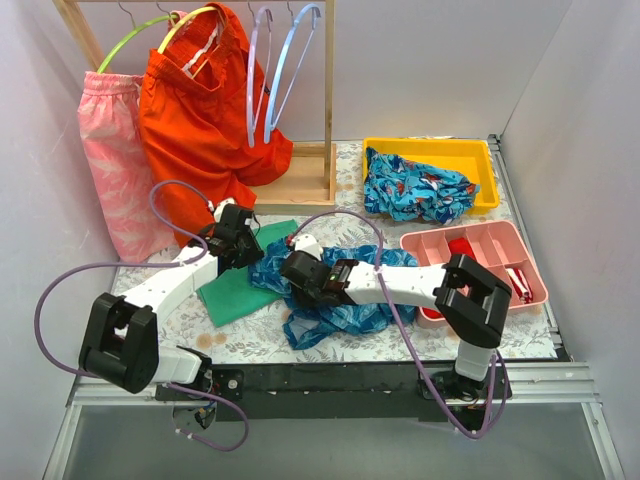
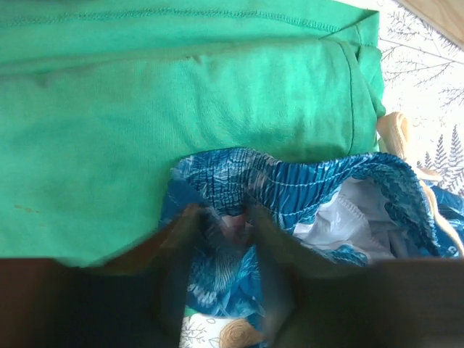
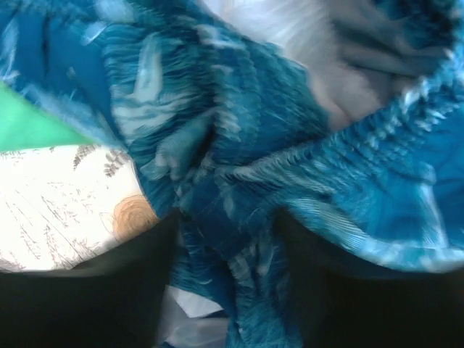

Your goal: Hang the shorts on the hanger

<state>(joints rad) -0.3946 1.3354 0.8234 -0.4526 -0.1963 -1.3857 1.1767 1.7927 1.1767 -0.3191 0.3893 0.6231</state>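
The teal-blue leaf-print shorts [image 1: 340,315] lie crumpled on the table in front of the arms. My left gripper [image 1: 243,248] is at their left end, over the green cloth. In the left wrist view it [image 2: 221,217] is closing on a fold of the shorts' gathered waistband [image 2: 304,181]. My right gripper [image 1: 298,272] is pressed into the middle of the shorts. In the right wrist view it [image 3: 225,217] is closing on a bunch of the fabric [image 3: 254,109], with creases running into the jaws. The pale lavender hanger [image 1: 252,80] hangs empty on the rack at the back.
A green cloth [image 1: 240,285] lies under the shorts' left end. Orange shorts [image 1: 195,110] and a pink garment [image 1: 115,170] hang on the wooden rack [image 1: 300,180], beside a light-blue hanger [image 1: 297,55]. A yellow tray [image 1: 430,147] holds a blue speckled garment. A pink tray [image 1: 540,270] stands at the right.
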